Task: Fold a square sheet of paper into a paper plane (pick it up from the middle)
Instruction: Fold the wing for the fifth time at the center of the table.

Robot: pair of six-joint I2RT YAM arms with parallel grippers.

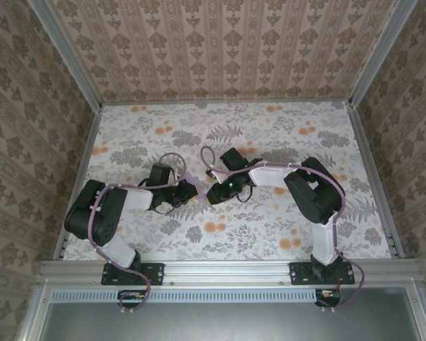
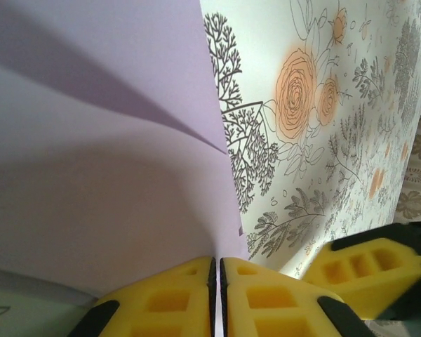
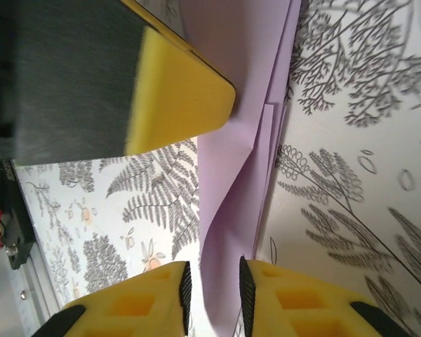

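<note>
Floral bench (image 1: pixel 270 234) is showing beneath the creased lilac sheet of paper (image 2: pixel 91 175), which is sitting mid-bench between both arms. Left pincer (image 2: pixel 216 267) is pinching the sheet's edge, jaws nearly together. Right pincer (image 3: pixel 213 277) is standing slightly parted around a fold, not clamping it.

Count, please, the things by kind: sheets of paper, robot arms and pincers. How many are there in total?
lilac paper sheet: 1
robot arms: 2, the left arm and the right arm
pincers: 2, the left pincer and the right pincer
total: 5
</note>
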